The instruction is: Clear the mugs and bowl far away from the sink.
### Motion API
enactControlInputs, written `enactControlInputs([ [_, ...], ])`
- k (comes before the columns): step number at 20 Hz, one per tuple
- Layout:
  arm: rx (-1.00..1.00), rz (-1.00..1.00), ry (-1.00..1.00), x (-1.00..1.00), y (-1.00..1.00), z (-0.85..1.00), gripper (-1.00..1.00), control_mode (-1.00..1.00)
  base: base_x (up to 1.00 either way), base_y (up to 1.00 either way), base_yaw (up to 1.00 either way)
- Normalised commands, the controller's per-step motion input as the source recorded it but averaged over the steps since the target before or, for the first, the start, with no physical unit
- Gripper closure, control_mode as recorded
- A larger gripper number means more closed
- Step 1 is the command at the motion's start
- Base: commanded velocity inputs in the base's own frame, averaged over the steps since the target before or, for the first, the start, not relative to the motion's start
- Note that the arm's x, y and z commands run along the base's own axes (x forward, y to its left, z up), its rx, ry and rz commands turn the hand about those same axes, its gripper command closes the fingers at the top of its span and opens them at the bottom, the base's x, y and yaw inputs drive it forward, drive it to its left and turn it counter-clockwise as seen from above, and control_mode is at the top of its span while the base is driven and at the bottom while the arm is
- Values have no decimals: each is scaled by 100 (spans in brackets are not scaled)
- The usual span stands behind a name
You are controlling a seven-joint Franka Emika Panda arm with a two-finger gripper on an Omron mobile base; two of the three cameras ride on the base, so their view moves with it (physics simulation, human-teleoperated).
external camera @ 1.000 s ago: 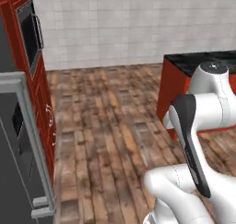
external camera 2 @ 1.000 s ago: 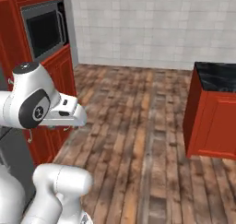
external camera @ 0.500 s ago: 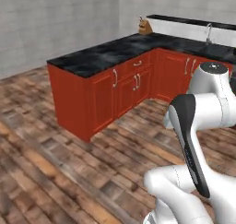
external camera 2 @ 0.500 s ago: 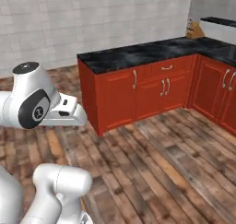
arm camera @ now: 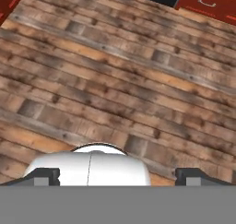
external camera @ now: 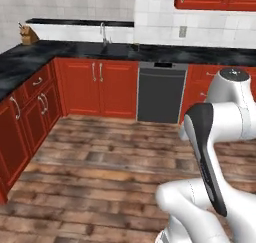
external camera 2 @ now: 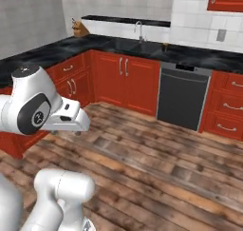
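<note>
Facing the far run of cabinets across a stretch of wooden floor [external camera: 100, 162], the robot stands well apart from everything the task names. The sink [external camera: 107, 48] lies in the black counter [external camera: 200, 53] at the upper left of the left base view, marked by its curved silver faucet [external camera: 104, 32]; in the right base view the same sink [external camera 2: 144, 46] sits at the upper middle, with a small dark object [external camera 2: 164, 47], possibly one of the mugs, on the counter just to its right, though it is too small to tell. The bowl cannot be made out at this range. In the hand view the fingers [arm camera: 117, 174] point down at bare floorboards, their two dark tips set far apart at the bottom corners with nothing between them, so they are spread wide and hold nothing. The relation that matters is plain: the task's things lie ahead and above the level the fingers are aimed at, up on the counter beyond the dark dishwasher [external camera: 160, 92], not below them. In my judgement the base must close that gap toward the sink before any reach is worth trying.
</note>
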Motion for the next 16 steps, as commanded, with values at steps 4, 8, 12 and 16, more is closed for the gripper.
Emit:
enactControlInputs([
  [4,0,0,0,0,0,0,-100,100,100,23,-33],
  [8,0,0,0,0,0,0,-100,100,100,24,-20],
  [12,0,0,0,0,0,0,-100,100,100,17,-13],
  [16,0,0,0,0,0,0,-100,100,100,14,-8],
])
